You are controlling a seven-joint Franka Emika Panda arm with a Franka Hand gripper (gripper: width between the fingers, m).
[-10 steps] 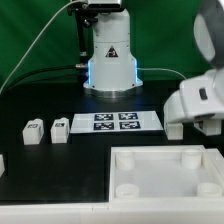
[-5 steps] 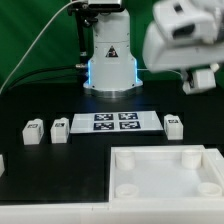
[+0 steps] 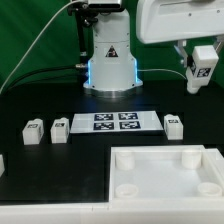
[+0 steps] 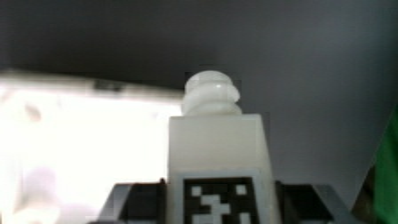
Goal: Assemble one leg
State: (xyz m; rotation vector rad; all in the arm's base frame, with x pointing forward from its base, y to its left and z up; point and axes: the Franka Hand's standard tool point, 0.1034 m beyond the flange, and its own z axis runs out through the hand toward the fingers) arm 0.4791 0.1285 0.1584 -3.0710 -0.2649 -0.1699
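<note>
Honestly, the wrist view cuts off the tag (image 4: 219,203), but the claw (image 3: 201,72) is clamped on a smooth, blocky white leg (image 3: 205,60) with a rounded knob (image 4: 212,90).

Arm (image 3: 172,22) high at the exterior view's right, jaws clamped on a leg (image 3: 205,62).

You see the gripper (image 3: 202,72) up from table height to the top of the exterior view's right. The leg (image 3: 205,60) clamped in it now hangs well above the table (image 3: 40,100). With the arm lifted away, a second leg (image 3: 173,125) shows fully beside the marker board (image 3: 115,122).
</note>
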